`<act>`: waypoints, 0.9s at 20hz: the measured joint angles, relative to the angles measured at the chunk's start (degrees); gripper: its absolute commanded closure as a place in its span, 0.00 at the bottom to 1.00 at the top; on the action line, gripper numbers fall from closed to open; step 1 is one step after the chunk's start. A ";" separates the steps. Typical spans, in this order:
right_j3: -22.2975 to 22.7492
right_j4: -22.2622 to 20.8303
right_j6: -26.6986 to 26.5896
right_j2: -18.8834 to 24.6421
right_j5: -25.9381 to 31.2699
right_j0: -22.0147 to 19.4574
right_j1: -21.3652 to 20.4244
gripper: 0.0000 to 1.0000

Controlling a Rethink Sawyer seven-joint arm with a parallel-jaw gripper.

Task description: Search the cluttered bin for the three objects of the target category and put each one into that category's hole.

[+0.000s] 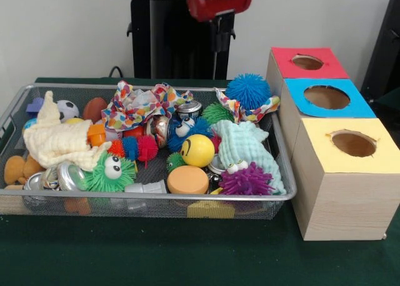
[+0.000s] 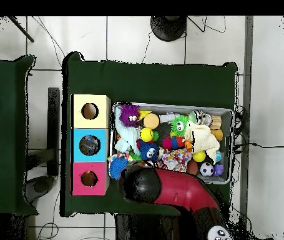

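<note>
The wire mesh bin (image 1: pixel 156 197) sits on the green table, full of toys; it also shows in the overhead view (image 2: pixel 169 105). Tan-brown plush fur (image 1: pixel 15 169) shows at the bin's left end, partly under the cream cloth (image 1: pixel 56 142); in the overhead view the fur (image 2: pixel 216 123) lies at the right end. I cannot tell how many plush animals are there. The red-topped box's hole (image 1: pixel 307 62) is at the back right; it also shows in the overhead view (image 2: pixel 89 179). My gripper (image 1: pixel 217 49) hangs above the bin's far rim, holding nothing that I can see. In the overhead view the arm (image 2: pixel 169 190) hides it.
The blue-topped box (image 1: pixel 326 97) and the yellow-topped box (image 1: pixel 353 143) stand in a row with the red one, beside the bin's right end. Spiky balls in green (image 1: pixel 111 172), purple (image 1: pixel 247 180) and blue (image 1: pixel 248 90), a yellow smiley ball (image 1: pixel 197 150) and patterned cloths fill the bin.
</note>
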 measured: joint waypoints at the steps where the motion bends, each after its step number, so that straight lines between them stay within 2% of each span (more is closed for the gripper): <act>1: -0.19 -0.55 0.00 0.68 0.00 -1.10 0.15 1.00; 6: -2.94 -3.54 0.00 2.99 0.00 -4.39 2.39 1.00; 10: -7.14 -5.48 0.00 3.99 0.01 -3.48 5.71 1.00; 11: -9.32 -5.80 0.00 4.24 0.01 -2.57 7.39 1.00; 15: -12.29 -5.92 0.00 4.59 0.01 -1.51 9.50 1.00; 16: -15.03 -5.95 0.00 5.08 0.00 -0.90 11.27 0.00; 18: -15.62 -5.94 0.00 5.23 0.01 -0.85 11.62 0.00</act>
